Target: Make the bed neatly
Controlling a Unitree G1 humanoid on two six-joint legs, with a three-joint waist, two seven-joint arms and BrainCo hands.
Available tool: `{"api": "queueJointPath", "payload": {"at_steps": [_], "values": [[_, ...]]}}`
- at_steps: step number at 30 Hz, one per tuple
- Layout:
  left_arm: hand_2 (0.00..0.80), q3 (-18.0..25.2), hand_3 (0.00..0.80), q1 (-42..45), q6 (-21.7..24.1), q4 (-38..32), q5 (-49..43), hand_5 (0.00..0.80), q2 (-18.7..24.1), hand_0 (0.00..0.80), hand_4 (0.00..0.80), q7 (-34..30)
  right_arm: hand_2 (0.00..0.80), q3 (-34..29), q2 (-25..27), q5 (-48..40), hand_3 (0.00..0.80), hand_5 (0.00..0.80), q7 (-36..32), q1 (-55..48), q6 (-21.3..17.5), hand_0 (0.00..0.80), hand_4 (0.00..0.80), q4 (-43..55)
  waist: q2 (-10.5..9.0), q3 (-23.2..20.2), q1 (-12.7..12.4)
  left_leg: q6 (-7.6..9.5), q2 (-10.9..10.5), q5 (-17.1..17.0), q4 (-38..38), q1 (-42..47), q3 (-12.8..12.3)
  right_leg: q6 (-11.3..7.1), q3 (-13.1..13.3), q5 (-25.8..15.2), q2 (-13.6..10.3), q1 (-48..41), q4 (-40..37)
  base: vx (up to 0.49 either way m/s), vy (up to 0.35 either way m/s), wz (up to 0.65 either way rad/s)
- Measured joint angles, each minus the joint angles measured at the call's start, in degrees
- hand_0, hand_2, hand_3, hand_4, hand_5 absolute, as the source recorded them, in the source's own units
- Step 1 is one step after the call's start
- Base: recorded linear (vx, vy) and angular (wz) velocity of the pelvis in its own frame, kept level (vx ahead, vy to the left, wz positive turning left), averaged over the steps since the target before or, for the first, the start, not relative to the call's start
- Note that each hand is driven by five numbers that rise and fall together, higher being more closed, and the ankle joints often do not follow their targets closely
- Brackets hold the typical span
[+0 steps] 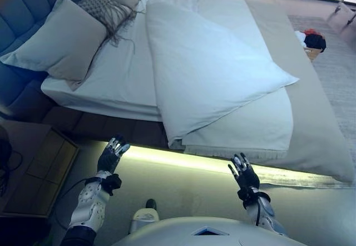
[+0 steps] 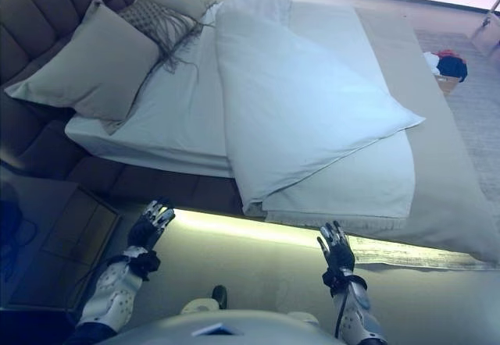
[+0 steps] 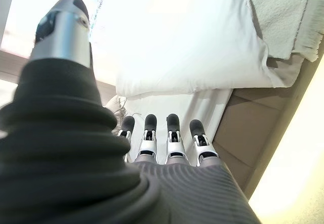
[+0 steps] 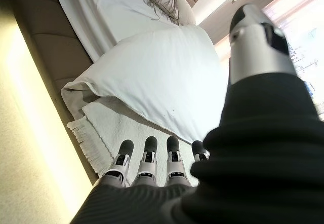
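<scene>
Your left hand [image 1: 113, 154] and right hand [image 1: 243, 173] both hang short of the bed [image 1: 320, 146] edge, fingers straight and spread, holding nothing. White duvet [image 1: 206, 68] lies folded diagonally across the mattress, a corner pointing toward the foot end. Pillows [image 1: 61, 40] sit at the headboard [image 1: 22, 6].

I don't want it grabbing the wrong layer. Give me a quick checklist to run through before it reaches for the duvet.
1. Left hand free: ok, fingers straight, holding nothing.
2. Right hand free: ok, fingers straight, holding nothing.
3. Duvet lying flat: not ok, it is folded over on itself, leaving the sheet bare on the pillow side.
4. Duvet edge facing the robot in view: ok, its folded corner overhangs the bed's near side, between the hands.
5. Fringed blanket apart from the duvet: not ok, the duvet lies on it.
6. Pillows in place: ok, leaning at the headboard.
</scene>
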State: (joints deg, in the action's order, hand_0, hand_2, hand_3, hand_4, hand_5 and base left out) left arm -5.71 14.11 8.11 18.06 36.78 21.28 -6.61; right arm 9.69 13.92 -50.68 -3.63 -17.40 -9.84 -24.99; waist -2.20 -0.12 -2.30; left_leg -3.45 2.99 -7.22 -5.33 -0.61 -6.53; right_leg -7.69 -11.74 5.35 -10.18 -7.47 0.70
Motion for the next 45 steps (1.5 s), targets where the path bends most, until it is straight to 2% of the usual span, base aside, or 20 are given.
{"api": "queueJointPath", "payload": {"at_steps": [6,8,10,11,12,13,14,15,18,20,21,22,23,26,29,31,33,36,40,45], "values": [[0.000,0.0,0.000,1.5,0.0,0.9,0.0,0.000,-0.1,0.000,0.000,1.3,0.000,-0.2,0.4,0.6,0.000,0.000,-0.6,0.1,0.7,0.000,0.000,-0.1,-0.30,1.2,-0.1,0.39,-0.2,0.2,0.4,0.5,-2.4,-0.18,1.2,0.3,-0.8,2.3,3.4,0.000,0.093,-0.21],[0.000,-0.2,0.000,0.7,0.0,3.0,0.0,0.000,-0.4,0.000,0.000,1.1,0.000,-1.0,0.6,0.5,0.000,0.000,-0.7,0.6,0.7,0.000,0.000,0.0,0.76,3.1,0.0,1.03,-0.4,0.7,0.6,1.0,-2.4,-0.27,1.1,1.0,-1.5,4.8,10.5,-0.016,0.210,-0.19],[0.000,-1.0,0.000,-2.4,0.0,5.3,-0.1,0.000,-0.5,0.000,0.000,1.0,0.000,-1.6,1.5,0.5,0.000,0.000,-0.7,0.6,0.6,0.000,0.000,2.0,2.25,6.1,0.4,3.53,-1.8,3.6,6.8,-1.3,-2.0,0.25,1.6,0.8,-4.4,12.1,26.4,0.063,0.081,0.13],[0.000,-1.1,0.000,-3.2,0.0,6.0,-0.1,0.000,-0.5,0.000,0.000,1.1,0.000,-1.5,1.8,0.5,0.000,0.000,-0.8,-0.3,0.7,0.000,0.000,2.4,2.53,6.6,0.4,3.27,-1.9,3.9,6.6,-1.4,-1.1,2.20,1.7,-0.8,-5.3,14.7,31.1,0.163,-0.065,0.25],[0.000,-1.1,0.000,-3.1,0.0,5.7,0.0,0.000,0.0,0.000,0.000,1.1,0.000,-1.5,1.2,0.5,0.000,0.000,-0.8,-1.0,0.7,0.000,0.000,2.1,3.21,6.6,0.3,2.93,-2.0,4.2,3.8,-0.5,-0.8,3.64,1.7,-3.0,-5.4,16.7,32.0,0.198,-0.130,0.18],[0.000,-0.9,0.000,-3.3,0.0,5.0,0.0,0.000,1.3,0.000,0.000,1.2,0.000,-1.8,-0.2,0.5,0.000,0.000,-0.9,-1.5,0.7,0.000,0.000,2.2,2.04,6.6,1.1,3.75,-3.6,5.0,4.8,-0.4,-0.8,3.61,1.5,-2.2,-6.1,17.2,29.0,0.204,-0.200,0.12],[0.000,0.1,0.000,-2.7,0.0,3.0,0.0,0.000,2.5,0.000,0.000,1.4,0.000,-1.3,0.0,0.5,0.000,0.000,-1.4,-1.4,0.6,0.000,0.000,4.0,0.94,7.4,1.1,5.13,-4.3,7.9,11.3,-2.3,-0.1,0.64,2.3,-1.3,-7.0,17.9,25.9,0.245,-0.246,0.12],[0.000,0.9,0.000,-3.1,-0.3,3.8,0.0,0.000,3.0,0.000,0.000,2.0,0.000,-1.0,-0.6,0.6,0.000,0.000,-1.8,-0.2,0.6,0.000,0.000,3.2,-0.77,8.6,1.6,5.43,-5.6,7.9,11.6,-1.9,0.0,-0.29,3.3,-0.8,-8.6,18.0,24.0,0.277,-0.252,0.03],[0.000,0.2,0.000,-3.0,-0.6,4.2,0.0,0.000,2.4,0.000,0.000,2.6,0.000,-1.0,0.1,0.5,0.000,0.000,-1.9,1.2,0.6,0.000,0.000,3.3,-0.05,9.1,1.4,5.41,-5.2,7.9,11.6,-2.3,-0.3,-3.37,3.1,-3.1,-8.8,18.1,13.6,0.303,-0.209,-0.01],[0.000,0.2,0.000,-2.1,-0.9,4.0,0.0,0.000,2.6,0.000,0.000,2.6,0.000,-1.0,-0.3,0.5,0.000,0.000,-2.0,1.8,0.7,0.000,0.000,3.1,-0.68,8.8,1.4,4.58,-4.6,8.2,8.6,-1.3,-0.5,-3.70,1.0,-3.1,-8.7,17.5,9.6,0.356,-0.227,0.16],[0.000,0.3,0.000,-1.9,-1.1,3.6,0.0,0.000,3.4,0.000,0.000,2.4,0.000,-1.4,-1.5,0.5,0.000,0.000,-2.2,1.4,0.8,0.000,0.000,3.1,-3.29,8.6,2.1,4.50,-6.6,8.7,10.2,-0.5,-1.0,-3.51,0.4,-4.6,-10.1,17.5,7.4,0.338,-0.217,0.21],[0.000,0.1,0.000,-1.1,-1.4,3.6,0.0,0.000,2.5,0.000,0.000,2.3,0.000,-2.0,-0.9,0.5,0.000,0.000,-2.3,1.6,0.9,0.000,0.000,3.5,-2.07,9.1,2.2,5.43,-6.0,11.5,16.6,-0.6,-1.0,-4.56,0.3,-7.0,-9.3,17.2,7.7,0.339,-0.223,0.09],[0.000,0.3,0.000,0.1,-1.6,3.4,0.0,0.000,1.1,0.000,0.000,2.1,0.000,-2.4,0.0,0.5,0.000,0.000,-2.3,1.7,1.2,0.000,0.000,3.4,-0.72,9.4,2.3,3.28,-4.6,14.3,16.9,0.2,-0.7,-4.47,0.6,-7.7,-8.2,17.1,9.2,0.353,-0.239,0.07],[0.000,0.3,0.000,3.2,-1.6,3.0,0.0,0.000,-0.2,0.000,0.000,1.7,0.000,-2.2,0.5,0.6,0.000,0.000,-2.8,-1.5,1.8,0.000,0.000,4.0,-0.32,7.8,2.6,2.24,-3.1,14.4,15.6,1.1,1.7,-1.40,2.5,-9.4,-5.6,15.5,9.5,0.380,-0.265,0.31],[0.000,0.3,0.000,3.8,-1.6,3.0,0.0,0.000,0.1,0.000,0.000,1.0,0.000,-2.3,0.7,0.5,0.000,0.000,-1.7,-1.9,2.7,0.000,0.000,4.0,-1.08,6.7,3.0,2.24,0.3,14.3,12.8,1.1,2.8,2.05,3.1,-6.6,-1.9,15.0,9.9,0.264,-0.246,0.51],[0.000,0.0,0.000,3.7,-1.6,3.0,0.0,0.000,-0.1,0.000,0.000,-0.2,0.000,-2.3,2.1,0.4,0.000,0.000,-1.7,-1.9,2.8,0.000,0.000,4.0,-0.51,6.6,2.9,3.40,3.3,12.5,11.5,2.1,1.9,3.81,1.9,-5.5,0.6,13.0,9.0,0.176,-0.183,0.49],[0.000,-0.6,0.000,3.8,-1.6,3.1,0.0,0.000,-0.5,0.000,0.000,-0.8,0.000,-2.3,3.8,0.4,0.000,0.000,-1.8,-1.8,2.8,0.000,0.000,4.0,0.32,6.0,2.8,3.87,4.7,11.8,10.4,3.1,2.0,4.39,0.2,-4.3,1.6,11.6,8.9,0.125,-0.095,0.31],[0.000,-1.3,0.000,3.6,-1.6,3.1,0.0,0.000,-0.6,0.000,0.000,-2.2,0.000,-2.6,5.5,0.2,0.000,0.000,-1.7,-1.8,2.7,0.000,0.000,4.0,1.84,4.1,2.8,3.37,4.8,10.8,8.4,3.1,2.7,4.33,-1.3,-3.2,1.8,11.8,9.3,0.109,-0.109,0.25],[0.000,-1.7,0.000,3.3,-1.6,3.3,-1.5,0.000,-0.6,0.000,0.000,-4.2,0.000,-1.8,5.0,-0.8,0.000,0.000,-1.6,-0.4,2.3,0.000,0.000,3.4,3.59,3.0,2.8,1.19,4.7,9.5,7.6,3.6,3.4,3.49,-1.9,-2.9,1.5,11.7,8.9,0.111,-0.176,0.07],[0.000,-1.6,0.000,1.3,-1.6,6.4,-2.3,0.000,-0.4,0.000,0.000,-4.7,0.000,3.0,4.9,-0.8,0.000,0.000,-0.1,2.1,2.3,0.000,0.000,3.3,4.38,2.5,2.8,0.93,4.9,9.4,8.2,3.9,3.6,3.60,-1.5,-2.8,2.2,10.7,7.5,0.102,-0.229,0.00]]}}
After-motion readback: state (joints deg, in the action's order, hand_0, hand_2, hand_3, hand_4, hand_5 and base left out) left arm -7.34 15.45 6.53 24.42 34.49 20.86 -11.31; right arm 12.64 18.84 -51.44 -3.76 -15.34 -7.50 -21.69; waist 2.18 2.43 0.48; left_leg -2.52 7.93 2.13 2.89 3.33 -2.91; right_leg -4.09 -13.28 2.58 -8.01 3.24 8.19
